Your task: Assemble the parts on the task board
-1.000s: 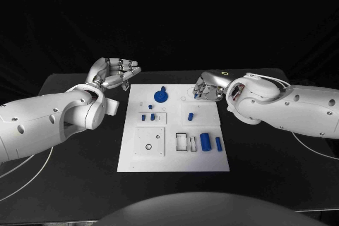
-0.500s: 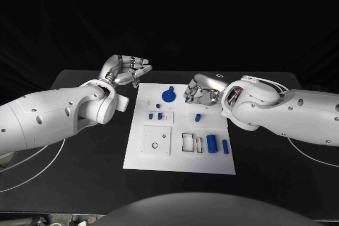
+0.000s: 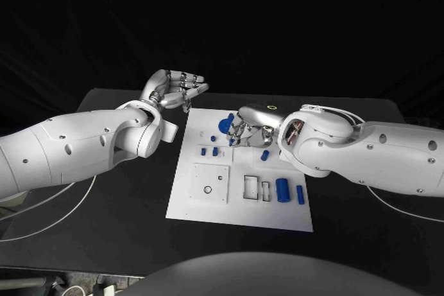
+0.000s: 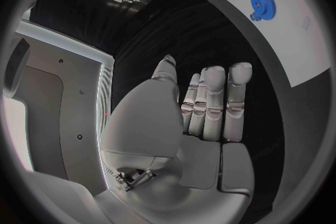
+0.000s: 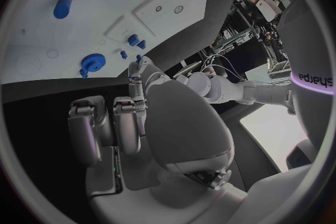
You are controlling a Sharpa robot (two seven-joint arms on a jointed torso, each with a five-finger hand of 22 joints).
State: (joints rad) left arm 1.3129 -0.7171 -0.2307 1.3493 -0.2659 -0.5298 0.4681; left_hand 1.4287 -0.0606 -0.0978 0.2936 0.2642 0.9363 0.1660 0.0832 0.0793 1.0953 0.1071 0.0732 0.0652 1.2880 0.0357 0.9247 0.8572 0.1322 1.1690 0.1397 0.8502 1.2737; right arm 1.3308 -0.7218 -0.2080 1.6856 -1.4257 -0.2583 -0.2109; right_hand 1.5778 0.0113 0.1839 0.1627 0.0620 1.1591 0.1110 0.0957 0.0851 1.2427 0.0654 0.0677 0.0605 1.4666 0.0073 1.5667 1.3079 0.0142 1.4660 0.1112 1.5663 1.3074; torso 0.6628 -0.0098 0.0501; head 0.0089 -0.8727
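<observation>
The white task board point(image 3: 242, 206) lies mid-table. At its far end sits a blue gear point(image 3: 225, 124), also in the left wrist view point(image 4: 263, 3) and the right wrist view point(image 5: 91, 61). Two short blue pegs point(image 3: 208, 151) stand side by side, with a single peg point(image 3: 265, 155) to their right. A thick blue cylinder point(image 3: 281, 190) and a thin one point(image 3: 299, 194) lie near the right edge. My right hand point(image 3: 248, 131) hovers over the far end beside the gear, fingers curled, pinching a small blue part point(image 5: 138, 58) at its thumb tip. My left hand point(image 3: 176, 89) hangs off the board's far left corner, fingers curled in on nothing.
A raised square plate with a round hole point(image 3: 208, 180) and two rectangular slots point(image 3: 251, 187) occupy the board's near half. Black table point(image 3: 111, 206) surrounds the board. My two forearms flank the board on either side.
The camera has shifted. My right hand has moved leftward across the board's far end to just beside the gear. The left hand has kept its place by the corner.
</observation>
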